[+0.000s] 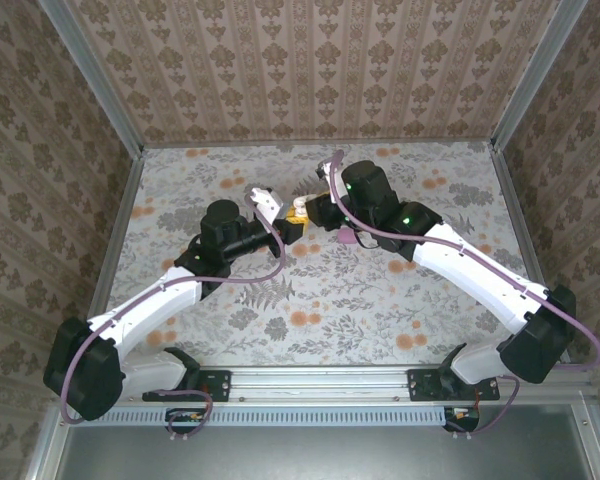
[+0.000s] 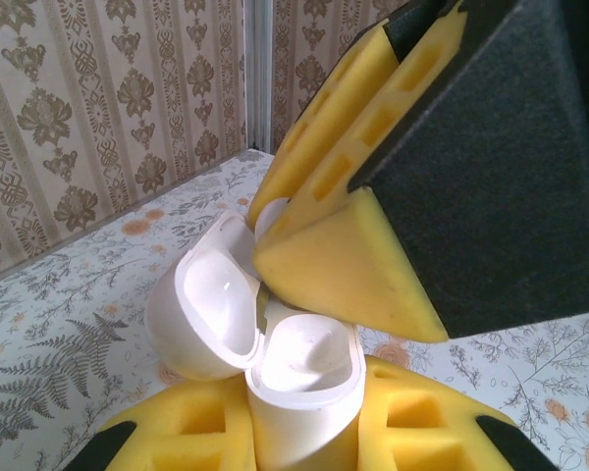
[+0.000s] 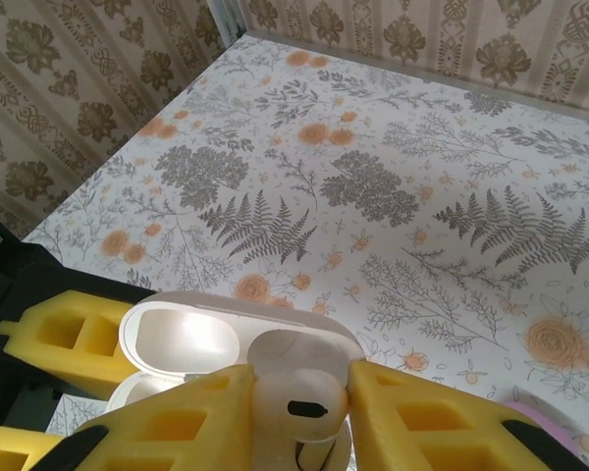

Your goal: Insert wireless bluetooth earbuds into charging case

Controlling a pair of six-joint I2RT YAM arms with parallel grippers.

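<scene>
Top external view shows you both arms reaching in to meet over the middle of the table [image 1: 380,300], toward its far edge and well away from its side edges. Left wrist view: your left gripper [image 2: 299,437] is clamped tight on the body of the white charging case [image 2: 304,368], holding it upright with its lid [image 2: 211,314] swung open to the left. Right wrist view: your right gripper [image 3: 299,397] is opening its yellow pads around one small white earbud [image 3: 287,378], at the open case; whether the earbud touches the rim or already sits in a well, I cannot tell. The step in hand looks like seating this earbud. Next, you would likely need to let the pads part fully and make sure it sits right down in its well. Whether the other well is already filled is unclear.
</scene>
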